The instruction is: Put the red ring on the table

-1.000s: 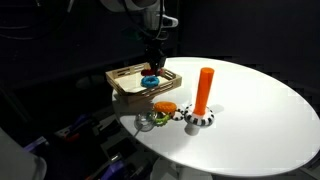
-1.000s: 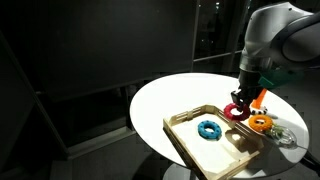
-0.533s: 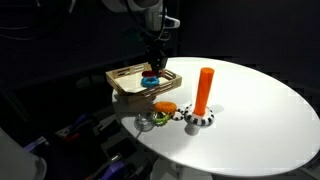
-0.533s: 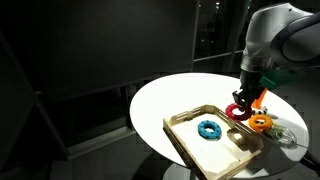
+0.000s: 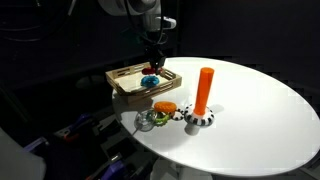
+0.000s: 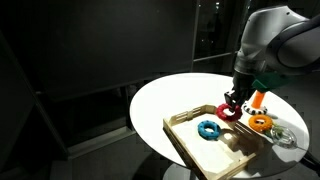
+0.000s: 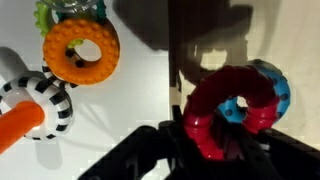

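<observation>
At the gripper, the jaws are clamped on the red ring, which hangs just under them. In the wrist view the ring fills the lower right, with the blue ring showing behind it and through its hole. Compared with half a second ago, the arm has come down a little and drifted inward. The red ring was already held up in the jaws then, and is now held above the tray floor, closer to the blue ring. That suggests the pick is done and the carry has begun. The ring is still over the tray, though, not over the table, so it need not cross the wooden rim before release into the tray. Past the rim, the wrist view shows the orange ring lying on the table beside the striped base of the orange peg, so the landing spot in the tray is clear of these. The fingers are only dark shapes cut off by the bottom edge of the wrist view, so the exact grip is hard to read. In an exterior view the gripper nearly hides the red ring. The other exterior view shows that it hangs fully free of the blue ring.
</observation>
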You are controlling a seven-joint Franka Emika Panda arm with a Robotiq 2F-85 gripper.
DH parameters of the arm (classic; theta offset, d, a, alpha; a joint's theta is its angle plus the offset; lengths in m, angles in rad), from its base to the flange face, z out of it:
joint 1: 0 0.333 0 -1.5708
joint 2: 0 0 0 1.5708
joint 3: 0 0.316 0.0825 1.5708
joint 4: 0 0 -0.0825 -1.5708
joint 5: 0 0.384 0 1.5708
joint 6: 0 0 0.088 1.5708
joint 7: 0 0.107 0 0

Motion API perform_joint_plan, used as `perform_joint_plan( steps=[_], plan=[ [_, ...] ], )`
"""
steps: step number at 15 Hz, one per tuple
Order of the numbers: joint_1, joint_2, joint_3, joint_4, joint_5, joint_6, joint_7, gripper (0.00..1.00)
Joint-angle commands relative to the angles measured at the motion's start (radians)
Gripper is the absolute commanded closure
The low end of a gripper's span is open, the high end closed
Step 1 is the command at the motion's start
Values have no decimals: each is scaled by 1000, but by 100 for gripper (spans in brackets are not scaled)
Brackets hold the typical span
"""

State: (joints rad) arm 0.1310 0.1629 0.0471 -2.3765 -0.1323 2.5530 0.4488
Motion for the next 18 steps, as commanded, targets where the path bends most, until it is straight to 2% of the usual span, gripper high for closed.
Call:
perform_joint_plan(
  steps=[1, 7, 12, 17, 18],
  plan=[
    [21, 58, 15, 44, 38, 53, -3, 92],
    [48, 156, 10, 93, 68, 138, -23, 92],
    [32, 223, 27, 124, 168, 178, -83, 92],
    [14, 237, 44, 132, 261, 176, -138, 92],
    [6, 235, 52, 131, 282, 171, -152, 88]
  ],
)
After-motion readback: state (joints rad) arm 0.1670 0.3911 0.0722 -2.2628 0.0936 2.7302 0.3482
